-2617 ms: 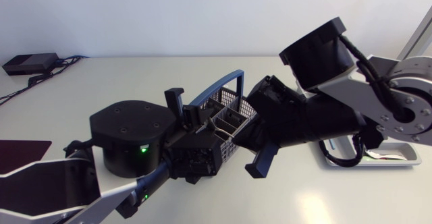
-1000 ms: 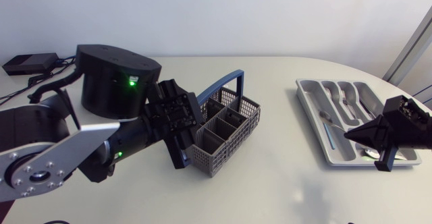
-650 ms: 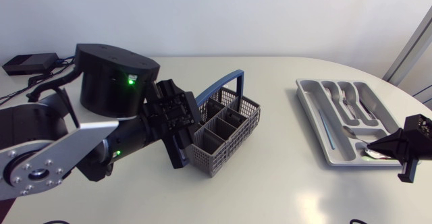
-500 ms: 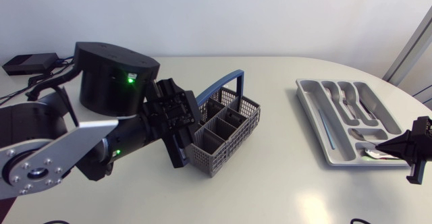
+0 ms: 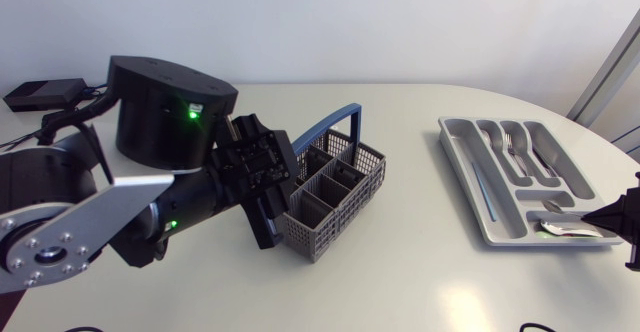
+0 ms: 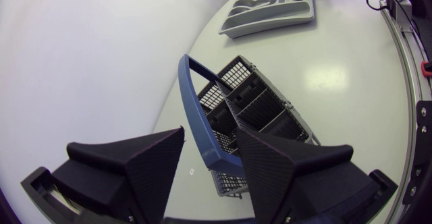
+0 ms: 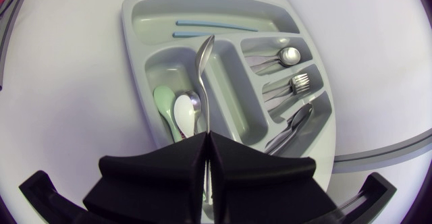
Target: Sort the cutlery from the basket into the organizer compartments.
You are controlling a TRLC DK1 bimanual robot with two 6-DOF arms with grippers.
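The left gripper (image 6: pixel 210 135) sits at the basket's (image 5: pixel 310 237) 8 o'clock corner, fingers wide and straddling the blue handle (image 6: pixel 191 96); whether either finger touches it cannot be told. The basket stands mid-desk (image 5: pixel 420 272), and its pockets look empty from the left wrist view.

The organizer (image 7: pixel 132 42) lies well apart at the basket's 3 o'clock. The right gripper (image 7: pixel 206 137) hangs at the organizer's near end, fingers pinched partway along a spoon's (image 7: pixel 204 75) handle. The spoon's bowl points left and hovers over the wall between the long middle compartment and the one holding a green spoon (image 7: pixel 164 102) and a white spoon (image 7: pixel 182 109).

Risks, as judged:
- With only the handle in the grip, the spoon could swivel or slip.
- Let go here, it may land across the divider rather than in a compartment.
- A sideways move of the left arm could catch the handle and tip the basket.
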